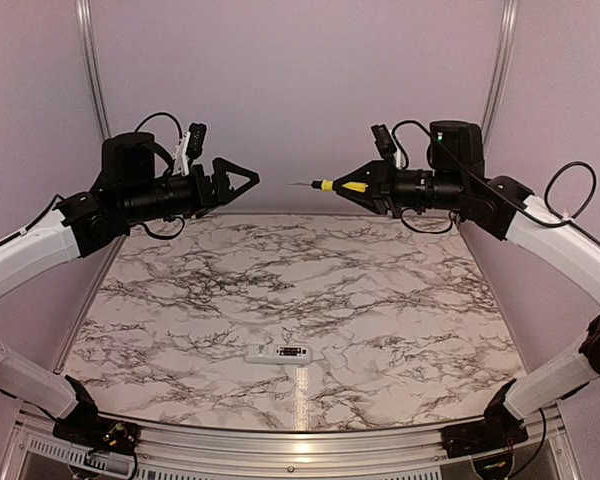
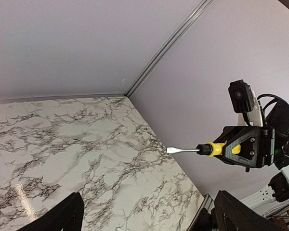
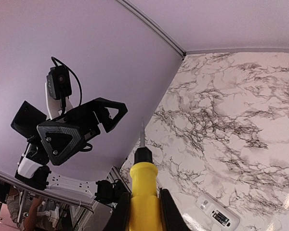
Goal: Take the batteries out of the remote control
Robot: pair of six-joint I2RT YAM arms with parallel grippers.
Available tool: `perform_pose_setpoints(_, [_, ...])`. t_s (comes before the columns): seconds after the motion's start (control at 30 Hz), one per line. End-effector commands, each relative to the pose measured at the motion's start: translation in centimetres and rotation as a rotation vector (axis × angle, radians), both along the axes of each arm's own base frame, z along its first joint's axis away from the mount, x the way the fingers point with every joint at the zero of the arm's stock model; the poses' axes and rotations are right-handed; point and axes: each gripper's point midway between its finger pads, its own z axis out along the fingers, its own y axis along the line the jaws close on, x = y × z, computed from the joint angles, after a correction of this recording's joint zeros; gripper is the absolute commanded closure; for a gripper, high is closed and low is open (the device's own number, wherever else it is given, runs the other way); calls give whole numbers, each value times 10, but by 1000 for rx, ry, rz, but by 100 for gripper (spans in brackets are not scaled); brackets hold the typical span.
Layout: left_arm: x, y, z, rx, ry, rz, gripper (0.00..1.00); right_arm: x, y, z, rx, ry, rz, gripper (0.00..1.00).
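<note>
surface (image 1: 400, 290): white marble-pattern top, lying well below both of my grippers.
left arm (image 1: 40, 240): white and black links, raised, wrist turned in toward my right arm.
right arm (image 1: 560, 235): same build, raised, wrist turned in toward my left arm.
left gripper (image 1: 238, 180): high above the surface, jaws spread wide with nothing between them. It faces my right gripper, well apart from it and at about the same height.
right gripper (image 1: 358, 188): clamped on the yellow handle of the screwdriver and level with my left gripper.
remote control (image 1: 290, 352): slim white bar flat on the surface, far below both grippers. It lies roughly between them left to right and back toward my arm bases. Neither gripper touches it.
screwdriver (image 1: 332, 185): sticks straight out of my right gripper. The yellow handle sits between the fingers, with a black collar and a thin metal shaft beyond it. The flat tip points at my left gripper with a clear gap.
dark recess (image 3: 220, 217): on the remote control's upward face. What sits in it is too small to tell.
</note>
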Motion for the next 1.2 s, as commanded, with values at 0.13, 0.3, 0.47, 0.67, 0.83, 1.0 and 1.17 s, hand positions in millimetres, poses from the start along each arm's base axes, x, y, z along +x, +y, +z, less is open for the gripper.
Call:
perform_pose_setpoints(0.13, [-10,34,-73,428,-122,-2,1,-7,-14,-26,-234,-24,32,100])
perform_pose_setpoints(0.3, [-31,35,-123,638,-161,-160,3,-17,-26,-45,-319,12,38,100])
perform_pose_setpoints(0.47, [-49,31,-185,821,-194,-302,6,-30,-39,-67,-390,56,51,100])
perform_pose_setpoints(0.67, [-78,23,-234,923,-255,-515,6,-44,-56,-90,-478,113,47,100])
perform_pose_setpoints(0.83, [-93,18,-256,987,-314,-663,5,-51,-67,-102,-514,145,33,100])
perform_pose_setpoints(1.0, [-97,18,-282,1049,-325,-768,5,-56,-71,-107,-514,166,25,100])
perform_pose_setpoints(1.17, [-93,15,-300,1089,-333,-816,7,-57,-74,-112,-532,179,16,100])
